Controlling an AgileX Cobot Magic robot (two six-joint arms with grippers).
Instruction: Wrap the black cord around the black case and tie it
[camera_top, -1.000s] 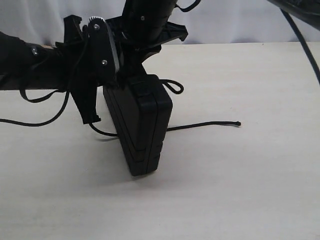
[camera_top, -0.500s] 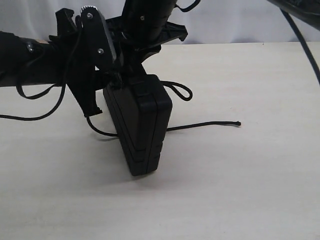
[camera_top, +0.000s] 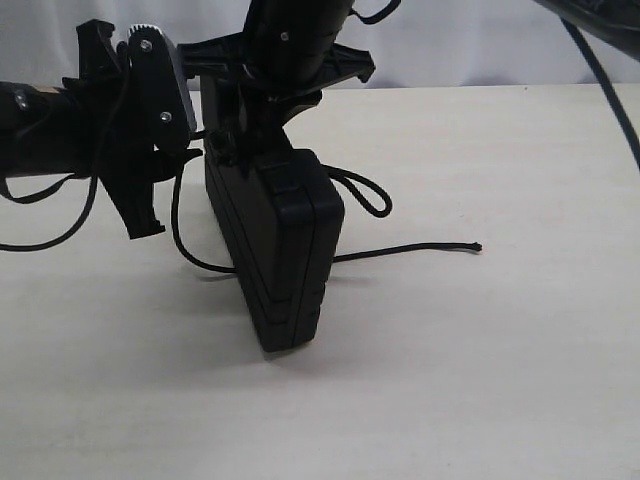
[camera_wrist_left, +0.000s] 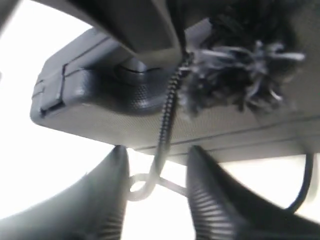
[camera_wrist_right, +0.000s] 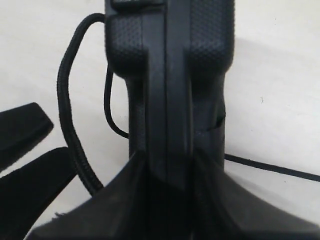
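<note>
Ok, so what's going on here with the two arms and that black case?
The right gripper holds the black case upright above the table, clamped on its upper edge. The left gripper is open beside the case, with the black cord running loosely between its fingers. One cord end lies on the table.

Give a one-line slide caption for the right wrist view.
Right arm's jaws clamp the black case, seen edge-on; the black cord loops beside it over the table.

Black arms (camera_top: 290, 40) with silver screws (camera_top: 163, 116), glossy cables (camera_top: 600, 80), and ribbed left hand (camera_wrist_left: 156, 165) fingers (camera_wrist_left: 210, 200).
</note>
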